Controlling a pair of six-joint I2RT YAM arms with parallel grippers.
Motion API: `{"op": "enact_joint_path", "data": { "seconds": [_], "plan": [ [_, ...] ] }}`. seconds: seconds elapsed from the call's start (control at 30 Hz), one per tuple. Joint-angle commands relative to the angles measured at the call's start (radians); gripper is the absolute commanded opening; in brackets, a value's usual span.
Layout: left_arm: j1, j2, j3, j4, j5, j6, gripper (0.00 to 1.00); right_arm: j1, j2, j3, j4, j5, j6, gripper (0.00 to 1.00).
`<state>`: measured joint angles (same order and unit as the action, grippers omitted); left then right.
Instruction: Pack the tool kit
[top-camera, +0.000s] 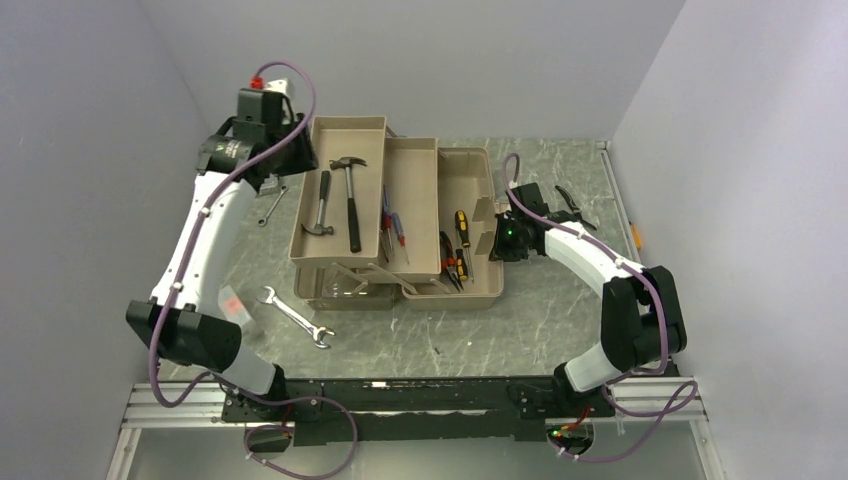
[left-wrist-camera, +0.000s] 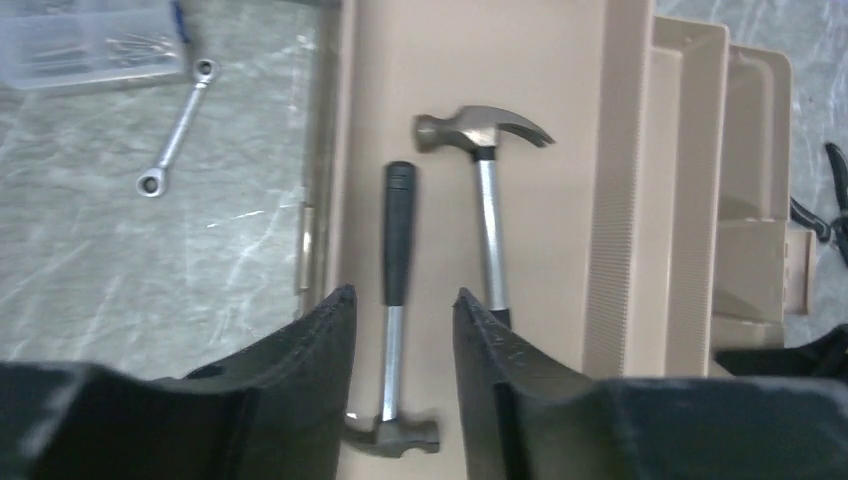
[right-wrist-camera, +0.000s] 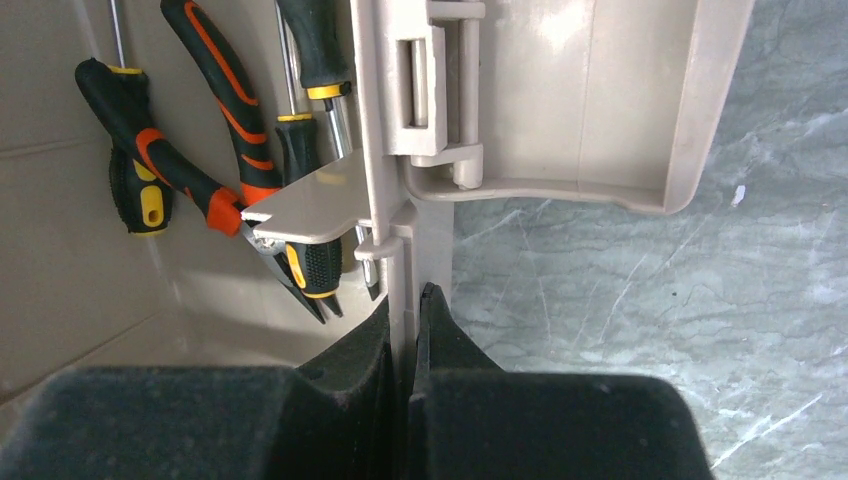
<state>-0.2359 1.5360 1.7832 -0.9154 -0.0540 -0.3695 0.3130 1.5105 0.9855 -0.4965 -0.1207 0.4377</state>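
While the tan toolbox stands open in the middle of the bench, nearer its far edge, its trays are fanned out toward the left. The left tray holds two hammers side by side: a steel-shafted claw hammer and a smaller black-gripped hammer, head toward the near edge. The left fingers hover above that tray, spread apart and gripping nothing, with the smaller hammer lying below the gap. The right fingers are pinched closed on the toolbox's right wall. Orange-handled pliers and screwdrivers lie in the bottom compartment. An open-ended wrench lies on the bench toward the near-left corner, a ring spanner near the left edge, beside a clear organiser box.
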Motion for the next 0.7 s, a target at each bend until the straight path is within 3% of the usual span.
{"op": "enact_joint_path", "data": {
  "seconds": [0.0, 0.1, 0.3, 0.47, 0.67],
  "plan": [
    [0.087, -0.090, 0.014, -0.007, -0.003, 0.023, 0.53, 0.008, -0.052, 0.071, 0.092, -0.148, 0.043, 0.00],
    [0.196, -0.096, -0.039, 0.017, 0.099, 0.007, 0.60, 0.009, -0.054, 0.074, 0.086, -0.148, 0.036, 0.00],
    [0.378, -0.184, -0.410, 0.286, 0.315, -0.098, 0.74, 0.009, -0.050, 0.078, 0.082, -0.154, 0.024, 0.00],
    [0.415, -0.146, -0.529, 0.390, 0.381, -0.133, 0.80, 0.008, -0.047, 0.087, 0.074, -0.158, 0.013, 0.00],
    [0.414, -0.052, -0.570, 0.428, 0.423, -0.121, 0.78, 0.008, -0.045, 0.089, 0.070, -0.169, 0.010, 0.00]
  ]
}}
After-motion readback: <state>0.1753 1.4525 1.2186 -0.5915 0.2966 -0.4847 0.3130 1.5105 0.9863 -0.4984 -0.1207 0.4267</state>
